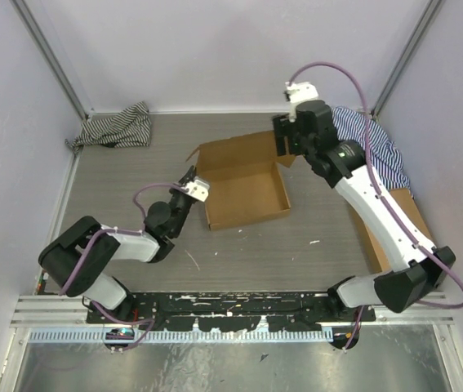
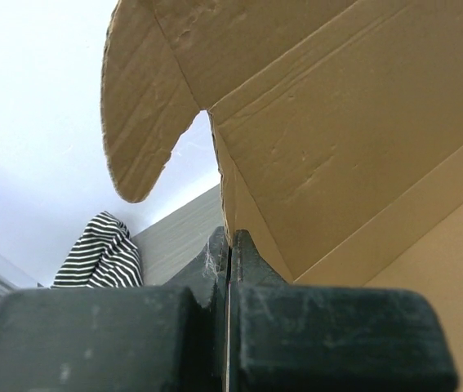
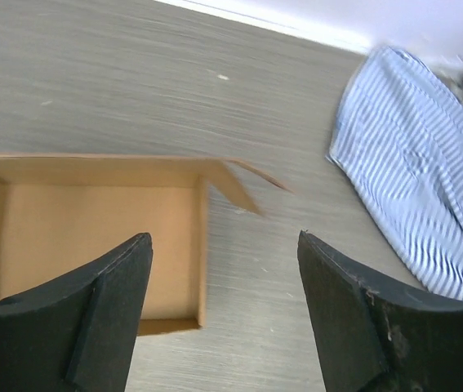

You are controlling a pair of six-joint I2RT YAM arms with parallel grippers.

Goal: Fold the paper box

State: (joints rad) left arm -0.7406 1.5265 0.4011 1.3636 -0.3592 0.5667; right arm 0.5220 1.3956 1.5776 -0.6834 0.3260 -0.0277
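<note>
Mid-frame, the paper box [image 1: 246, 196] lies open, the left end effector [image 1: 191, 179] at its left wall, the right end effector [image 1: 283, 140] over its upper-right corner.

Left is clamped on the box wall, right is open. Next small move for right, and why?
Probably lower the right gripper onto the loose corner flap and pinch it. Its fingers are open and empty above that flap, which splays outward, while the left gripper is shut on the paper box, steadying it.
</note>
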